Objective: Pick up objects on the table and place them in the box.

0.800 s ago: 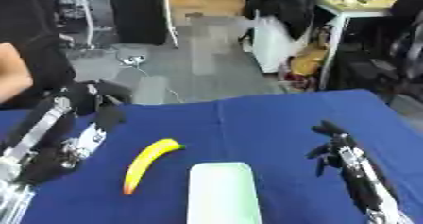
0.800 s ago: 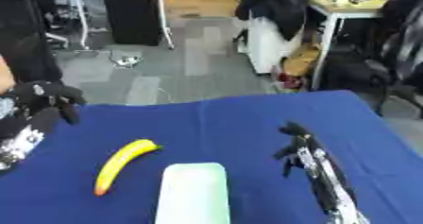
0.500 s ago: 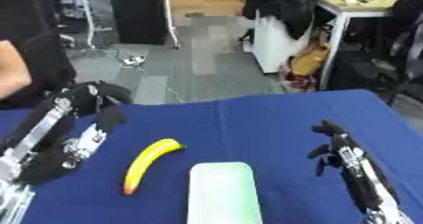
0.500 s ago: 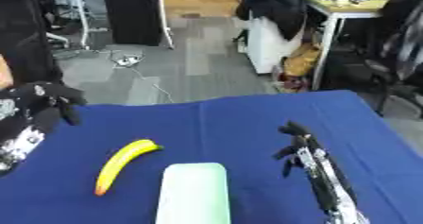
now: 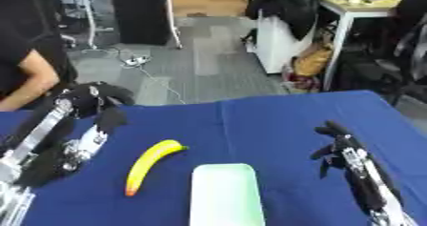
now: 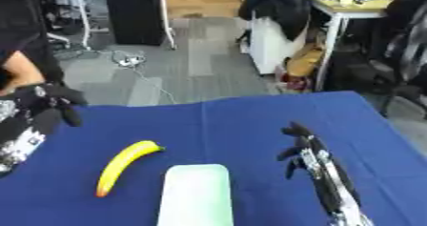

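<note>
1. Banana (image 5: 153, 164) lay on the blue table (image 5: 267, 125) in the left eye view, just left of the pale green box (image 5: 223, 196). The left hand (image 5: 93, 107) hung above it with curled fingers and held nothing. The banana was round and smooth, so I think it could roll or slip away if the fingers closed crooked.
2. Right eye view showed the right hand (image 6: 299, 146) open, fingers up, well apart from the banana. It could bump the box if it swung in. No words or labels could be read.
</note>
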